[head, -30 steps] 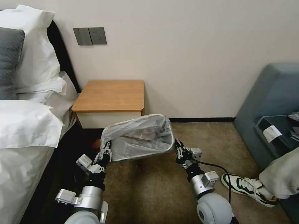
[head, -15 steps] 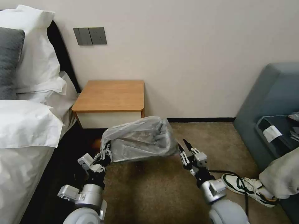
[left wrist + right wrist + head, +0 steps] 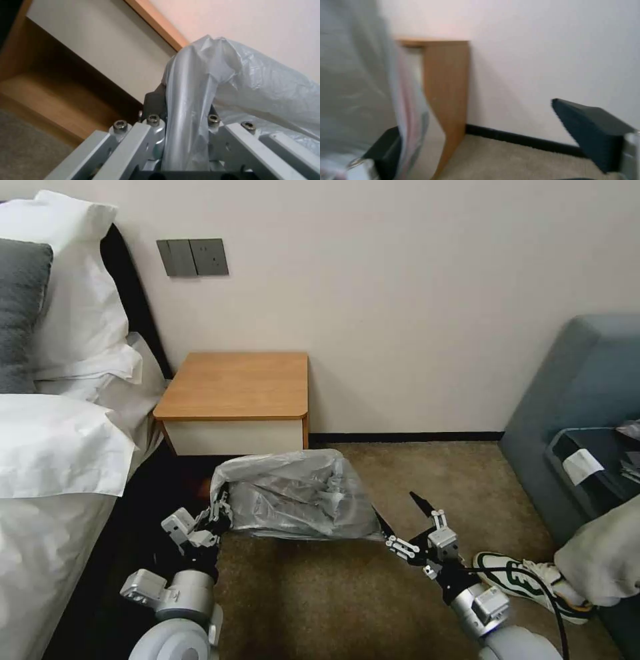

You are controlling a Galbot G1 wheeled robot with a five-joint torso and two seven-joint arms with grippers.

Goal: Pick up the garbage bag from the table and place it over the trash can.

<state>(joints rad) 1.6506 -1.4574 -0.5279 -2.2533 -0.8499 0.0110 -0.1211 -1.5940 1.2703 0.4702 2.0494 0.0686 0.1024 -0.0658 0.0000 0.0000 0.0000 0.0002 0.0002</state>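
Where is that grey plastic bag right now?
In the head view, the garbage bag hangs above the floor in front of the table, its left end pinched by the left claw.

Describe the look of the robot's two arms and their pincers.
Both arms are built of rounded silver-grey metal segments with boxy grey blocks near the wrists. The left pincer has silver linkage fingers studded with hex bolts. The right pincer has the same silver frame, tipped with slim, pointed black pads, and a black cable loops along its forearm.

Our left gripper point(image 3: 219, 511) stays clamped, arm low; our right gripper point(image 3: 400, 519) hangs spread wide, arm low.
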